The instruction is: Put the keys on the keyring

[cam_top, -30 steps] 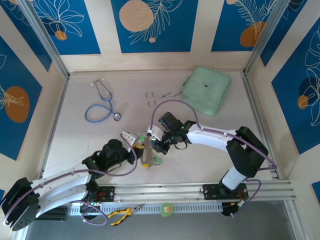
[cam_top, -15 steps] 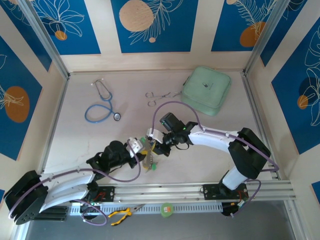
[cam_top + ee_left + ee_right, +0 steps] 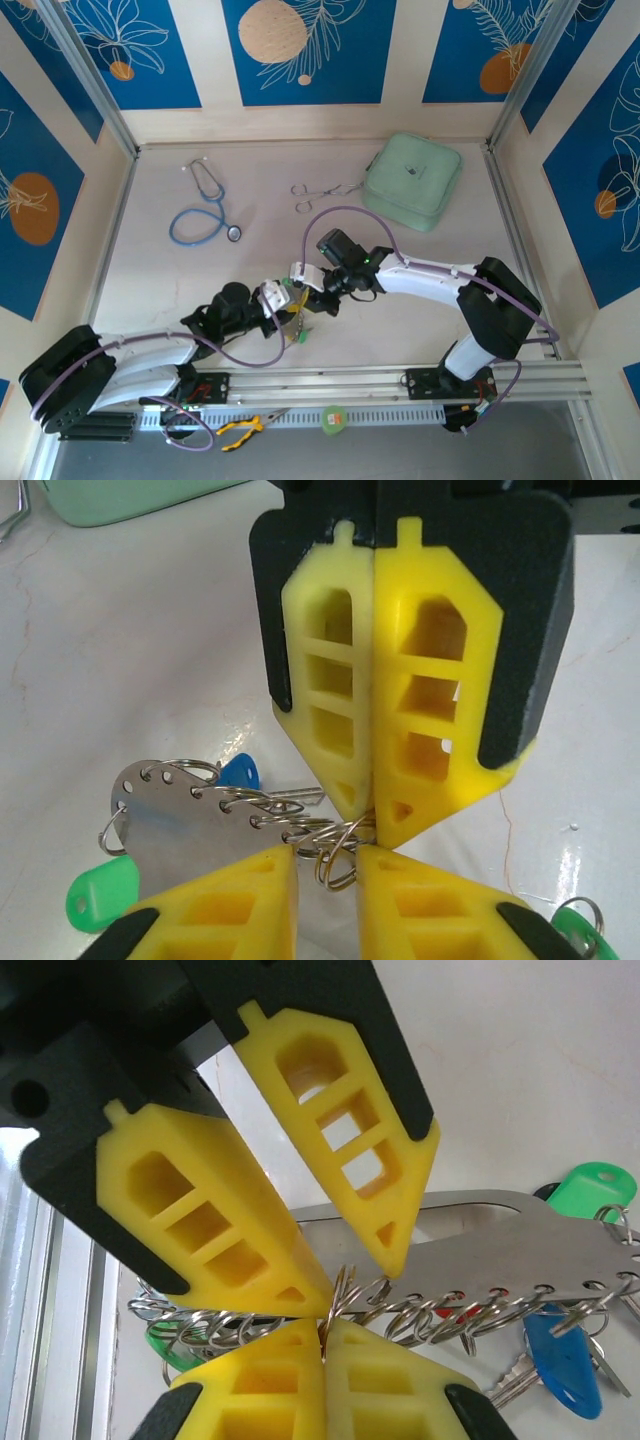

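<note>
Since the previous second the left gripper (image 3: 328, 854) had advanced onto the keyring (image 3: 185, 830) and its jaws had narrowed. Keyring: flat steel, holed along one edge, carrying a row of rings (image 3: 430, 1315). It was held above the table (image 3: 180, 290) well apart from the pouch (image 3: 412, 180), toward the near edge. Right gripper (image 3: 322, 1332): clenched, one ring (image 3: 338, 1295) pinched at its tips. Left jaws: slightly apart, straddling that ring, not gripping. A green key (image 3: 100, 900) and a blue key (image 3: 562, 1355) lay against the keyring.
</note>
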Controlling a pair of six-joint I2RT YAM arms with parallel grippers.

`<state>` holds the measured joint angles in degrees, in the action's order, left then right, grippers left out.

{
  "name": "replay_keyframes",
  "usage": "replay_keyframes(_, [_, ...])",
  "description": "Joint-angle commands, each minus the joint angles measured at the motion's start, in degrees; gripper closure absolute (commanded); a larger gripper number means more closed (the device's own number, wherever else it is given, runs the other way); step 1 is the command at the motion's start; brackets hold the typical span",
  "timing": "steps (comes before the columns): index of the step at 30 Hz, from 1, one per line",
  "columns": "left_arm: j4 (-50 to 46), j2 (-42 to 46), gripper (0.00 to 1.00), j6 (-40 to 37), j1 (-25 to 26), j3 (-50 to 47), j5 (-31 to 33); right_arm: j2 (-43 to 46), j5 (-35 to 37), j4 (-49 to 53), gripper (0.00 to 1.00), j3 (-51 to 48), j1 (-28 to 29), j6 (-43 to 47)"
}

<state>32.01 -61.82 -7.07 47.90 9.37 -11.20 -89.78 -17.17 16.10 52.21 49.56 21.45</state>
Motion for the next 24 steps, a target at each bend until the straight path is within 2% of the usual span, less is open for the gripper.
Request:
replay_keyframes(1, [3.2, -0.8, 0.84, -1.8, 0.0, -0.3, -3.5, 1.9, -1.9, -2.8, 1.00, -0.3, 0.9, 0.9])
replay_keyframes(7, [4.2, -0.9, 0.91, -2.0, 0.0, -0.6, -4.8, 1.5, -1.7, -3.9, 1.00, -0.2, 1.4, 0.4])
replay_keyframes(11, [4.8, -0.5, 1.00, -2.1, 0.0, -0.9, -5.9, 1.3, 1.0, -4.8, 1.00, -0.2, 1.4, -0.4])
replay_keyframes(19, [3.2, 3.1, 1.00, -2.9, 0.0, -2.3, -3.2, 1.9, 7.2, -3.4, 1.00, -1.0, 0.6, -1.0])
replay_keyframes(24, [3.1, 3.9, 1.00, -3.5, 0.0, -2.6, -1.9, 2.1, 5.7, -3.9, 0.96, -1.0, 0.8, -0.7])
